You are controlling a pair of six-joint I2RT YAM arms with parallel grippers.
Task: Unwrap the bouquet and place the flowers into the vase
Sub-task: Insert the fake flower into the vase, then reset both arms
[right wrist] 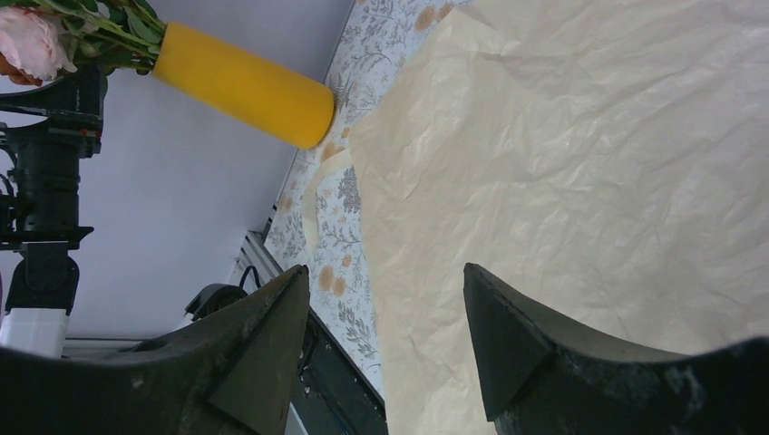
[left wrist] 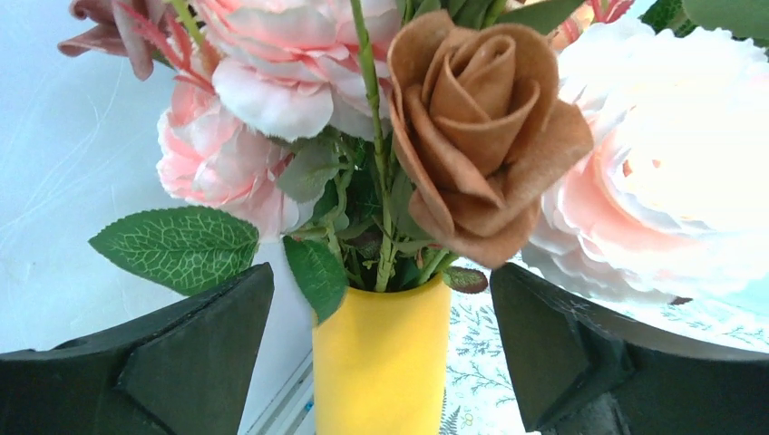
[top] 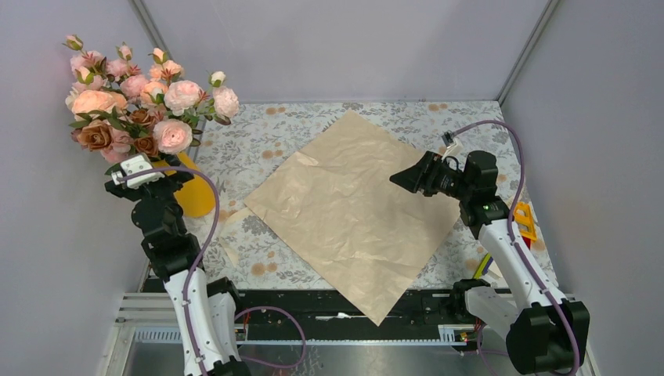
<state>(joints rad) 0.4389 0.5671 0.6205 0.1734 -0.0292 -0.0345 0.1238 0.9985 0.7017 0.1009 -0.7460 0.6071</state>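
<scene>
Jaws stood wide on left gripper (left wrist: 381,272) and part open on right gripper (right wrist: 385,270), both empty. Far left, the flowers (left wrist: 481,118) sat stems-down in the vase (top: 196,196), so I judged them placed; wrapping paper (top: 352,211) lay flat mid-table.

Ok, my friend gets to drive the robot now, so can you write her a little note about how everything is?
Left gripper: open, one finger each side of the vase, not touching it.
Right gripper: part open, empty, above the wrapping paper.
Flowers: stems in the vase, at the table's left side.
Done: paper unwrapped and spread flat; flowers in the vase.
Left: probably only backing the left arm away without tipping the vase.
</scene>
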